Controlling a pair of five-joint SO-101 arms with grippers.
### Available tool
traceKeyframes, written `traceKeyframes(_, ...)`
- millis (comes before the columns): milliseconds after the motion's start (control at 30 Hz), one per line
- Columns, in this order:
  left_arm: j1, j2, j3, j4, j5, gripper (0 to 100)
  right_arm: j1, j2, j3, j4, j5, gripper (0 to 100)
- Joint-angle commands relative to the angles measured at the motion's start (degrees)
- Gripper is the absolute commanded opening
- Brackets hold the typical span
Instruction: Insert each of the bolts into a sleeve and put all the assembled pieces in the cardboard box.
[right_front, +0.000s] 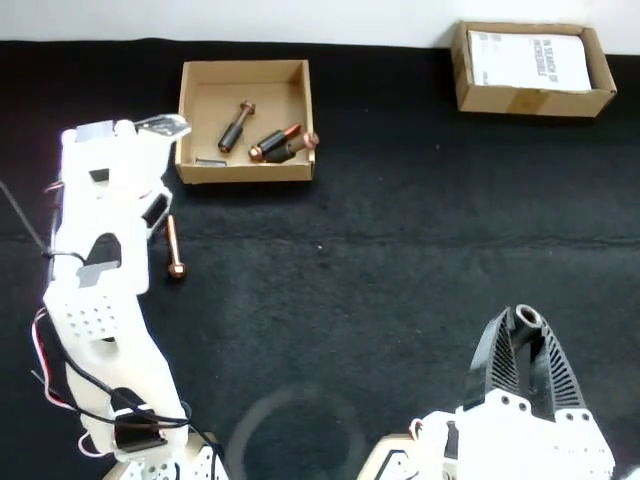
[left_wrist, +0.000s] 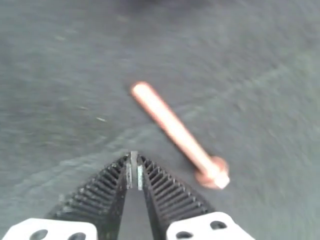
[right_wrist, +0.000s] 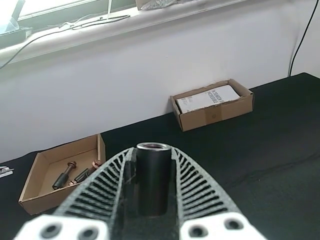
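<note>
Gripping a sleeve (right_wrist: 153, 180), the right tool (right_wrist: 153, 149) faces the cardboard box (right_wrist: 54, 163).

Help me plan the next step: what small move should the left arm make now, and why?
Probably open the left gripper and lower it over the bolt: its jaws are shut, the bolt lies loose on the cloth, and the right gripper holds a sleeve.
</note>
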Motion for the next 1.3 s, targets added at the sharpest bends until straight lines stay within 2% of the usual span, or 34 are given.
traceKeyframes(0, 3.21, -0.31, -1.45, 2.73, -1.93, 1, 0.48, 0.04, 1.45, -1.36, 0.18, 0.6)
traceKeyframes(433, 6.46, 1.71, 2.42, 2.73, -1.58, 1, 0.48, 0.04, 1.8, -4.7, 0.18, 0.6)
traceKeyframes(667, 9.01, 5.76, -1.27, 3.25, 2.46, 1, 0.48, 0.04, 1.8, -4.35, 0.35, 0.6)
traceKeyframes(1100, 21.85, 6.02, -9.8, 2.81, 8.88, 1, 0.4, 0.04, 1.8, -4.26, 0.44, 0.6)
traceKeyframes(1267, 23.6, 6.11, -11.91, -0.79, 11.6, 1, 0.4, 0.04, 1.98, -4.26, 0.44, 0.6)
